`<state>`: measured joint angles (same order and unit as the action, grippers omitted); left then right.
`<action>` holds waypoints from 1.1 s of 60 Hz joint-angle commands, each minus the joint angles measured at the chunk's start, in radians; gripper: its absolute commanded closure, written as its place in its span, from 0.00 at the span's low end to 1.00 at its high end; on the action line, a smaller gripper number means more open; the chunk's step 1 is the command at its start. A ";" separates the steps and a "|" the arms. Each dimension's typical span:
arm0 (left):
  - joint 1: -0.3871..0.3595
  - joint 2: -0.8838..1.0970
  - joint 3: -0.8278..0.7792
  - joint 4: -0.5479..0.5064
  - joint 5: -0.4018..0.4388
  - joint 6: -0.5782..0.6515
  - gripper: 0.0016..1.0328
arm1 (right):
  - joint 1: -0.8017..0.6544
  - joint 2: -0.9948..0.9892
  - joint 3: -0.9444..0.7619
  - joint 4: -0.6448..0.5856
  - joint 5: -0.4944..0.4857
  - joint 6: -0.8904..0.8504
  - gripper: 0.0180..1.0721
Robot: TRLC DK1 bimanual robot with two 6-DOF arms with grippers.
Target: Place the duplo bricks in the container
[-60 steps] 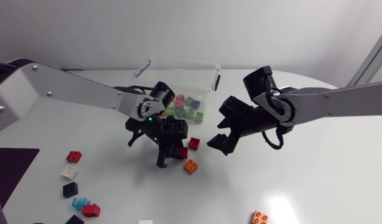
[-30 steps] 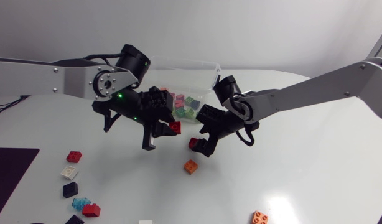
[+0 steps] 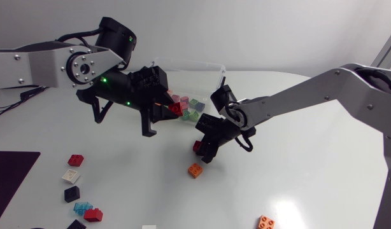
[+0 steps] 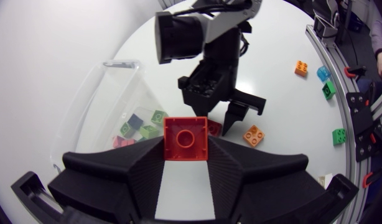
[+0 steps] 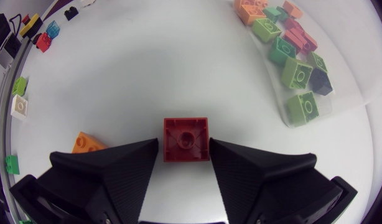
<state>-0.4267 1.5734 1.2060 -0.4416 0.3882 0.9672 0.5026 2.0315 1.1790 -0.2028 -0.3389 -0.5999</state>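
Our left gripper [image 3: 163, 111] clamps a red brick [image 4: 185, 138] by 2 opposite walls, in the air at the 7 o'clock side of the container [image 3: 183, 62]. Our right gripper [image 5: 184, 149] stands open on the table. A dark red brick [image 3: 197, 147] sits between its fingers with a sliver of gap on 1 side, and an orange brick [image 3: 195, 170] lies at that brick's 6 o'clock. We judge these bricks light, rigid and smooth. We should pinch the flat walls squarely, or they may twist out.
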 commanded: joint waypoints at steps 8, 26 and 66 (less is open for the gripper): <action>0.045 0.016 0.102 0.104 0.011 -0.130 0.89 | 0.007 -0.036 -0.018 -0.003 0.006 -0.003 0.69; 0.106 0.189 0.319 0.199 0.011 -0.294 0.88 | -0.003 -0.301 -0.167 -0.021 0.006 0.034 0.69; 0.154 0.567 0.724 0.162 -0.126 -0.420 0.03 | -0.056 -0.613 -0.136 -0.172 0.006 0.084 0.69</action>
<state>-0.2768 2.1136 1.8904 -0.2672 0.2768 0.5709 0.4549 1.4288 1.0042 -0.3573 -0.3355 -0.5385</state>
